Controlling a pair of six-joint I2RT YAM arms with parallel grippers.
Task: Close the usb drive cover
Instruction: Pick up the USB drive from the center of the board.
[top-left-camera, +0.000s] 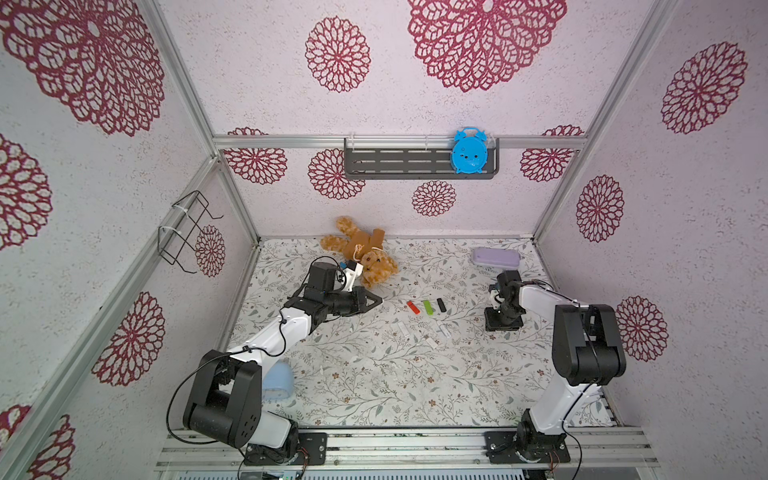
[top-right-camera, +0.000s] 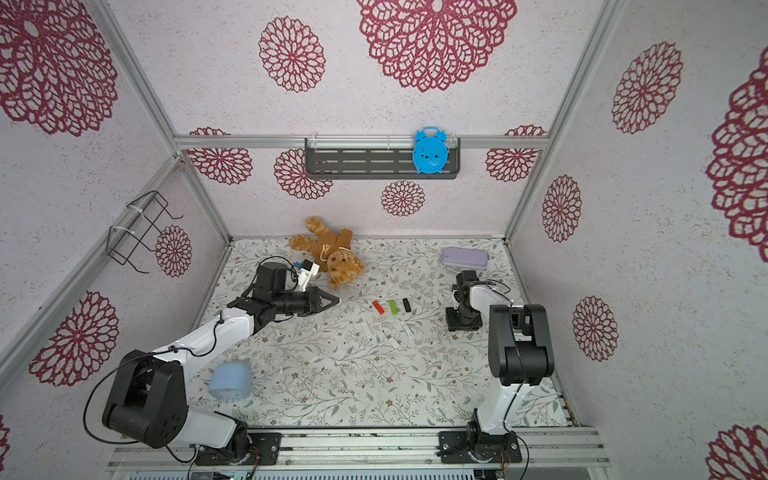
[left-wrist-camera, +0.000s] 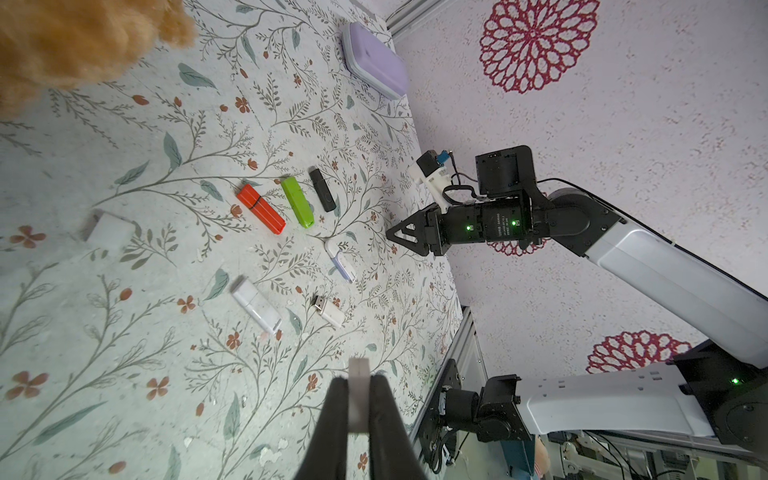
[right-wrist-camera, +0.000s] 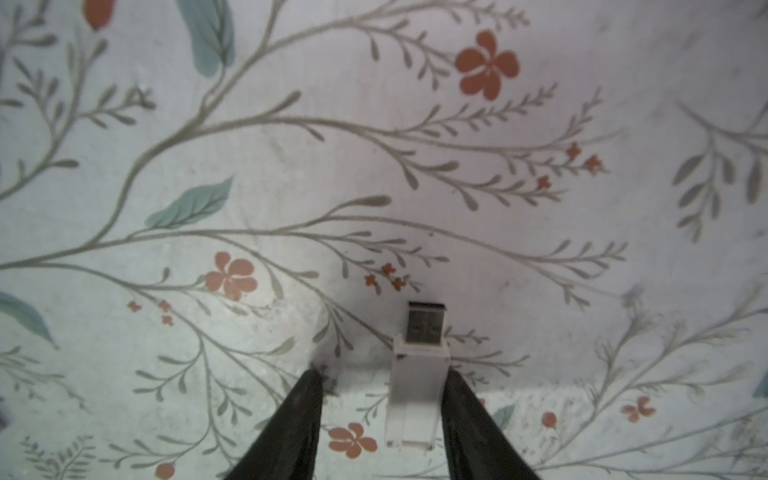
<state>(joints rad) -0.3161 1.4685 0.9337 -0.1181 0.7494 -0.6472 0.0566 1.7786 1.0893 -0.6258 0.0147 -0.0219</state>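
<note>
No words or numbers here are clear enough to read

In the left wrist view, the black part of the right arm (left-wrist-camera: 500, 224) has a little label with tiny white print beside two green lights, but the letters are too small to make out. The white camera holder (left-wrist-camera: 432, 183) on that arm has a small sticker with dark print, too blurry to read. In the right wrist view, the metal plug of the white usb drive (right-wrist-camera: 419, 374) has dark marks, too fuzzy to tell if they are letters. In both top views, the blue clock (top-left-camera: 468, 151) on the wall shelf (top-left-camera: 395, 164) shows little marks, too small to read
</note>
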